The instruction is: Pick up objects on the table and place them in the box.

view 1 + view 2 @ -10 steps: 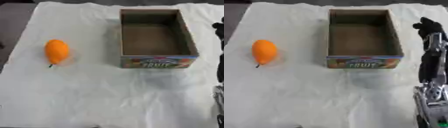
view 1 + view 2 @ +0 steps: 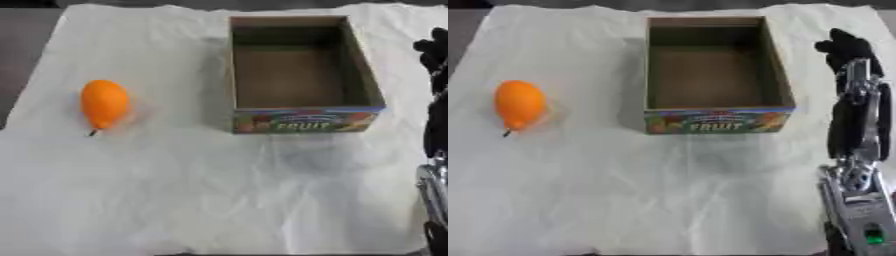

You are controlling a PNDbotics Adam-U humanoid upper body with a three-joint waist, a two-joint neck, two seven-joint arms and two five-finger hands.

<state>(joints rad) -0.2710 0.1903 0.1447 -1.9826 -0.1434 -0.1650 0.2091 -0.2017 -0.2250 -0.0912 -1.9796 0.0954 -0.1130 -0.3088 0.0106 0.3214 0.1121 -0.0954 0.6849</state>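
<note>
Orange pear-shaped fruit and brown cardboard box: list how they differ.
The orange pear-shaped fruit is rounded and smooth; the brown cardboard box is straight-sided with corners. The fruit is plain orange with a small dark stem; the box carries a colourful printed FRUIT label on its front. The fruit lies on its side at left; the box stands upright, open-topped and empty. Both rest on the white cloth.

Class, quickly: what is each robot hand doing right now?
Left hand: not in view.
Right hand: beside the box, open, holding nothing.
</note>
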